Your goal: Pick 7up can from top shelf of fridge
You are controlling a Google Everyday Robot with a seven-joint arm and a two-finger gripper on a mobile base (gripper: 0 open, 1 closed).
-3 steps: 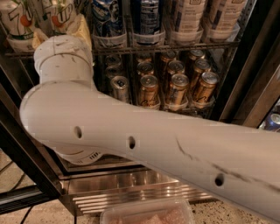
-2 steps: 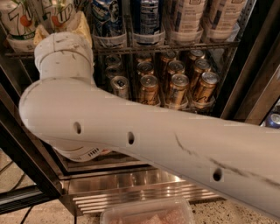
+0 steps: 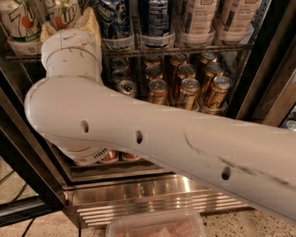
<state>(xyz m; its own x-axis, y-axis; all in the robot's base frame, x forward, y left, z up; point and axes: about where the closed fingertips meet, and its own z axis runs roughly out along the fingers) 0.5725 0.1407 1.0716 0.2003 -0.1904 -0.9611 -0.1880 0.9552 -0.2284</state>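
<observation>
Two tall white 7up cans with green lettering stand at the far left of the top shelf (image 3: pixel 185 49), one (image 3: pixel 19 21) at the picture's edge and one (image 3: pixel 62 11) just right of it. They sit in whitish plastic cups (image 3: pixel 22 46). My gripper (image 3: pixel 69 25) is up at the second 7up can, reaching into the fridge (image 3: pixel 261 69). My thick white arm (image 3: pixel 138 134) crosses the picture from the lower right and hides the can's lower part and most of the gripper.
Tall blue cans (image 3: pixel 155 18) and pale tall cans (image 3: pixel 199 18) fill the rest of the top shelf. Short gold cans (image 3: pixel 189 90) stand on the rack below. The ribbed steel base (image 3: pixel 162 196) and a clear plastic tub (image 3: pixel 157 227) lie at the bottom.
My arm's wrist has risen a little toward the 7up cans on the top shelf. The cans have not moved.
</observation>
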